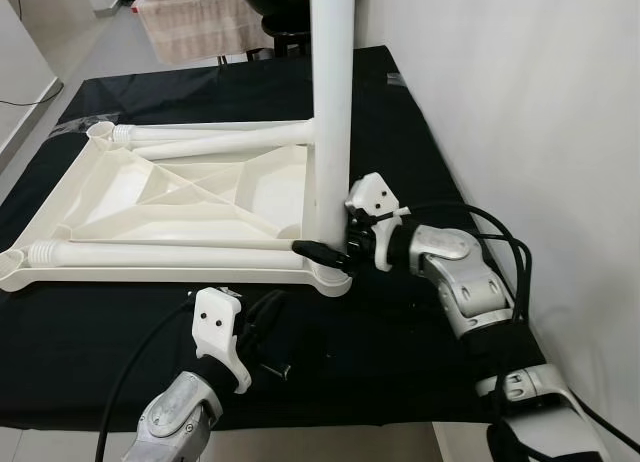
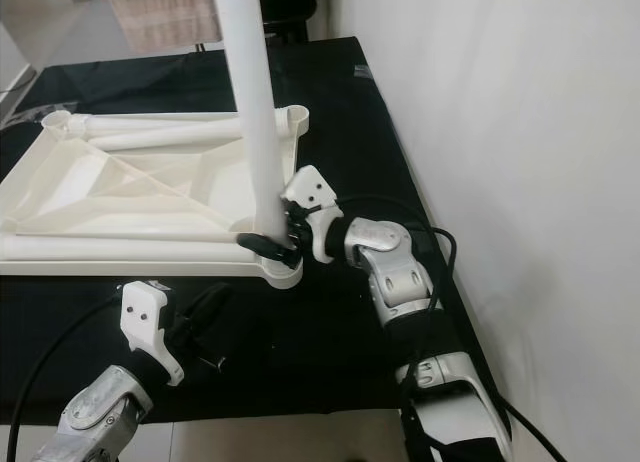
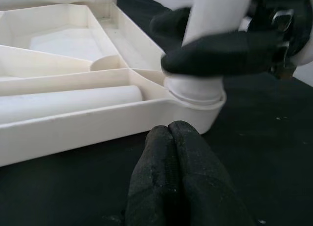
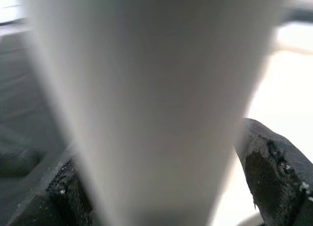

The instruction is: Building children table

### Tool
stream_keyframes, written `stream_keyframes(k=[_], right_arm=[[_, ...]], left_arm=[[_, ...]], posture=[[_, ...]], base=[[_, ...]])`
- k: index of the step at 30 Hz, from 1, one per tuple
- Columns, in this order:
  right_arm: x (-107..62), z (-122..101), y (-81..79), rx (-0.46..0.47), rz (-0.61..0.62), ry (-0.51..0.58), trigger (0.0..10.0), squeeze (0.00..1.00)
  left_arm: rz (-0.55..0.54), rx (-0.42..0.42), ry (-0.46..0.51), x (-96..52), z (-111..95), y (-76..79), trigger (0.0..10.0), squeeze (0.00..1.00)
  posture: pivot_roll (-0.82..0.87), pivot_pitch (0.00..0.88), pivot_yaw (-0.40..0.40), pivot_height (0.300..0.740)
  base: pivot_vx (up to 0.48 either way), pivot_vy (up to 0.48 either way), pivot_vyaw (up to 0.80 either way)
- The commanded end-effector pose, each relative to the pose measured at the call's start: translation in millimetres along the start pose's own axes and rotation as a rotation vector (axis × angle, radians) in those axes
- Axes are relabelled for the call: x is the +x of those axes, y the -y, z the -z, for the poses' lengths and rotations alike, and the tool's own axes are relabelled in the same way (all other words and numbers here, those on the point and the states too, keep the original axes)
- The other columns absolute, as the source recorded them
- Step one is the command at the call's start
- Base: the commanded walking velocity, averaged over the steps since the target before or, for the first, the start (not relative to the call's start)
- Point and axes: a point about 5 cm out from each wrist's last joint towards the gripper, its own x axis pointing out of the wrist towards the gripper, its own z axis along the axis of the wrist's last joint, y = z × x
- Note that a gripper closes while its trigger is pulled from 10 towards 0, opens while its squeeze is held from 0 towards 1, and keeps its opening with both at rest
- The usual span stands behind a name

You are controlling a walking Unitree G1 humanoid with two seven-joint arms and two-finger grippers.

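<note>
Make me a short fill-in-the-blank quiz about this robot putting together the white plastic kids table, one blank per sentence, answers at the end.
1. The right gripper is shut on the upright white plastic table leg near its ____ end.
2. The upside-down white plastic tabletop lies on a ____ cloth.
3. Two more white legs lie ____ inside the tabletop.
4. The left gripper holds nothing, with its fingers ____.

Missing words: bottom; black; flat; shut
</note>
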Motion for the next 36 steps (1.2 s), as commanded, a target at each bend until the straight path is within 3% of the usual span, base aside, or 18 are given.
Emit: stream_keyframes(k=[1, 3, 4, 5, 6, 14, 19, 22, 23, 24, 25, 26, 27, 29, 36], right_arm=[[8.1, 1.2, -5.5, 0.0, -0.081, -0.014, 10.0, 0.0], [9.8, 4.6, -4.8, 0.007, -0.093, -0.035, 10.0, 0.0], [11.9, 7.0, -3.0, 0.032, -0.083, -0.039, 4.6, 0.0], [11.9, 7.0, -3.0, 0.032, -0.083, -0.039, 4.6, 0.0], [13.4, 8.7, -1.3, 0.055, -0.068, -0.036, 0.0, 0.0], [9.7, 10.0, 4.9, 0.106, -0.052, 0.014, 0.0, 0.0], [-4.0, 16.5, 9.8, 0.111, -0.002, 0.056, 0.0, 0.0], [-18.1, 29.9, 1.7, 0.135, 0.221, 0.028, 0.0, 0.0], [-18.5, 42.2, -4.8, 0.124, 0.505, -0.083, 0.0, 0.0], [-18.5, 42.2, -4.8, 0.124, 0.505, -0.083, 0.0, 0.0], [-23.2, 50.9, -18.0, 0.152, 0.739, -0.149, 0.0, 0.0], [-23.2, 50.9, -18.0, 0.152, 0.739, -0.149, 0.0, 0.0], [-19.4, 54.6, -43.4, 0.173, 0.793, -0.174, 0.0, 0.0], [-5.9, 41.4, -65.7, 0.065, 0.699, -0.15, 0.0, 0.0], [3.4, 47.1, -47.3, 0.124, 0.706, -0.147, 0.0, 0.0]], left_arm=[[-0.01, -0.009, -0.029, -3.9, 5.6, -0.5, 10.0, 0.0], [-0.008, -0.01, -0.03, -4.2, 5.9, -0.1, 10.0, 0.0], [-0.005, -0.012, -0.032, -4.5, 6.0, 0.3, 10.0, 0.0], [-0.005, -0.012, -0.032, -4.5, 6.0, 0.3, 10.0, 0.0], [-0.003, -0.013, -0.034, -4.9, 6.1, 0.8, 10.0, 0.0], [0.002, -0.018, -0.036, -5.8, 5.7, 1.7, 10.0, 0.0], [0.005, -0.021, -0.035, -5.9, 4.6, 1.4, 10.0, 0.0], [0.007, -0.022, -0.034, -7.0, 3.1, -0.9, 10.0, 0.0], [0.007, -0.021, -0.034, -7.4, 2.4, -2.8, 10.0, 0.0], [0.007, -0.021, -0.034, -7.4, 2.4, -2.8, 10.0, 0.0], [0.008, -0.021, -0.034, -7.6, 1.8, -4.0, 10.0, 0.0], [0.008, -0.021, -0.034, -7.6, 1.8, -4.0, 10.0, 0.0], [0.01, -0.018, -0.035, -7.3, 1.3, -5.6, 10.0, 0.0], [0.012, -0.009, -0.038, -6.6, 1.1, -8.2, 10.0, 0.0], [0.028, -0.004, -0.046, -3.1, 2.5, -8.5, 10.0, 0.0]], posture=[[0.05, 0.148, 0.03, 0.74], [0.05, 0.148, 0.029, 0.74], [0.05, 0.149, 0.029, 0.74], [0.05, 0.149, 0.029, 0.74], [0.05, 0.15, 0.031, 0.74], [0.05, 0.16, 0.038, 0.74], [0.03, 0.175, 0.048, 0.74], [0.02, 0.185, 0.043, 0.74], [0.01, 0.191, 0.049, 0.74], [0.01, 0.191, 0.049, 0.74], [0.01, 0.191, 0.049, 0.74], [0.01, 0.191, 0.049, 0.74], [0.02, 0.2, 0.068, 0.74], [0.0, 0.187, 0.079, 0.74], [0.02, 0.172, 0.067, 0.74]], base=[[0.0, 0.0, 0.0], [0.0, 0.0, 0.0], [0.0, 0.0, 0.0], [0.0, 0.0, 0.0], [0.0, 0.0, 0.0], [0.0, 0.0, 0.0], [0.0, 0.0, 0.0], [0.0, 0.0, 0.0], [0.0, 0.0, 0.0], [0.0, 0.0, 0.0], [0.0, 0.0, 0.0], [0.0, 0.0, 0.0], [0.0, 0.0, 0.0], [0.0, 0.0, 0.0], [0.0, 0.0, 0.0]])
